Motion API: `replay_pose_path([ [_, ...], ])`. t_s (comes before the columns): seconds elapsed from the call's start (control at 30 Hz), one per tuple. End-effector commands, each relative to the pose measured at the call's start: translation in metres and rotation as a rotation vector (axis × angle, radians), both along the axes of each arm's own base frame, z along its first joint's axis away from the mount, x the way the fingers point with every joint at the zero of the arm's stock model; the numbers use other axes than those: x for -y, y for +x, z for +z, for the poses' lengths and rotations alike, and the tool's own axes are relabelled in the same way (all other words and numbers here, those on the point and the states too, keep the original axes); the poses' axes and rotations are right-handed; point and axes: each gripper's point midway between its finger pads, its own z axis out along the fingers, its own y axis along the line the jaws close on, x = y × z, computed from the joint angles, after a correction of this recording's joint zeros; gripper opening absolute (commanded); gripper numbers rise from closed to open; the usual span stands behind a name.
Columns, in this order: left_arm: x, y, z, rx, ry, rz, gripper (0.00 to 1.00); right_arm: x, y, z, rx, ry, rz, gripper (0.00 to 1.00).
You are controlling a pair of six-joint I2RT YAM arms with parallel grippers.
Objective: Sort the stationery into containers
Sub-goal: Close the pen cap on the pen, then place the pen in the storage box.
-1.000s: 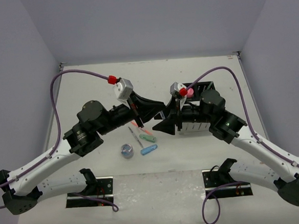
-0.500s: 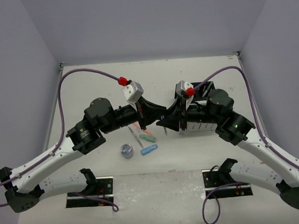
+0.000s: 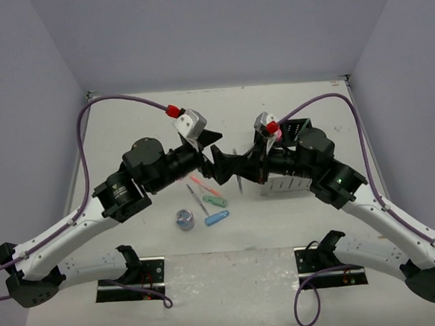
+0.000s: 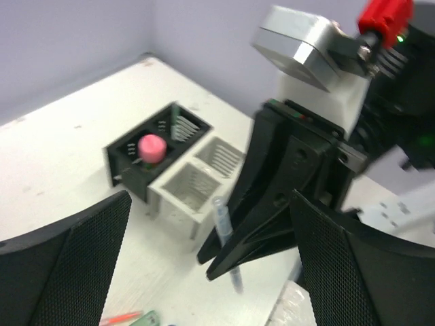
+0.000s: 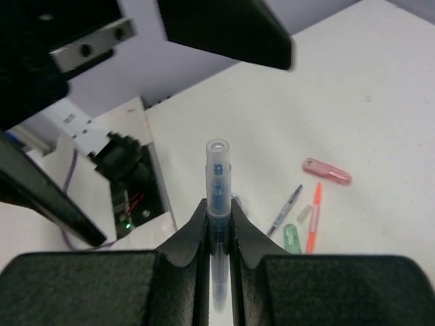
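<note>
My right gripper (image 5: 217, 212) is pressed together on a clear blue pen (image 5: 218, 178) and holds it in the air above the table. My left gripper (image 4: 211, 204) is spread wide near it, without touching the pen. A pink piece (image 4: 151, 146) lies in the black box (image 4: 126, 173), which stands beside the white box (image 4: 178, 205).

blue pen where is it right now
The blue pen is clamped in the right gripper, above mid-table, just left of the white organiser in the top view.

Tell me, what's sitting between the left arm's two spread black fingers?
The right gripper, shut on a clear blue pen. The left wrist view shows both between the left fingers.
</note>
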Motion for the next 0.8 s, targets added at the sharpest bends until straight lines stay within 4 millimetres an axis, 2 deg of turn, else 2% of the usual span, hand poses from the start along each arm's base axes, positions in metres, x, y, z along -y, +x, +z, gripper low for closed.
replay_pose_path([
  [0.0, -0.077, 0.057, 0.024, -0.042, -0.013, 0.544, 1.0, 0.025, 0.063, -0.004, -0.019, 0.027, -0.375, 0.0],
  [0.07, -0.109, 0.058, 0.035, -0.058, -0.024, 0.67, 1.0, 0.043, 0.081, -0.002, 0.007, 0.039, -0.512, 0.0],
  [0.1, -0.121, 0.057, 0.037, -0.06, -0.031, 0.709, 1.0, 0.059, 0.093, 0.001, 0.039, 0.038, -0.612, 0.0],
  [0.13, -0.13, 0.054, 0.037, -0.059, -0.029, 0.731, 1.0, 0.087, 0.111, 0.005, 0.089, 0.022, -0.776, 0.0],
  [0.23, -0.147, 0.039, 0.029, -0.059, -0.02, 0.703, 1.0, 0.157, 0.149, 0.008, 0.148, -0.032, -1.115, 0.0],
  [0.27, -0.144, 0.037, 0.018, -0.066, 0.005, 0.679, 1.0, 0.184, 0.161, 0.01, 0.148, -0.007, -1.213, 0.0],
  [0.33, -0.147, 0.029, -0.002, -0.08, 0.045, 0.649, 1.0, 0.22, 0.177, 0.006, 0.153, 0.02, -1.333, 0.0],
  [0.4, -0.153, 0.023, -0.021, -0.094, 0.077, 0.638, 1.0, 0.245, 0.186, 0.009, 0.237, 0.103, -1.426, 0.0],
  [0.47, -0.154, 0.02, -0.044, -0.113, 0.128, 0.625, 1.0, 0.262, 0.192, 0.013, 0.311, 0.151, -1.49, 0.0],
  [0.57, -0.159, 0.013, -0.062, -0.127, 0.162, 0.607, 1.0, 0.272, 0.217, -0.002, 0.302, 0.143, -1.518, 0.0],
  [0.6, -0.161, 0.011, -0.069, -0.13, 0.173, 0.602, 1.0, 0.273, 0.222, 0.0, 0.304, 0.154, -1.513, 0.0],
  [0.7, -0.168, 0.006, -0.08, -0.122, 0.18, 0.591, 1.0, 0.272, 0.245, -0.025, 0.272, 0.091, -1.521, 0.0],
  [0.77, -0.17, 0.003, -0.085, -0.117, 0.17, 0.582, 1.0, 0.273, 0.25, -0.042, 0.242, 0.064, -1.534, 0.0],
])
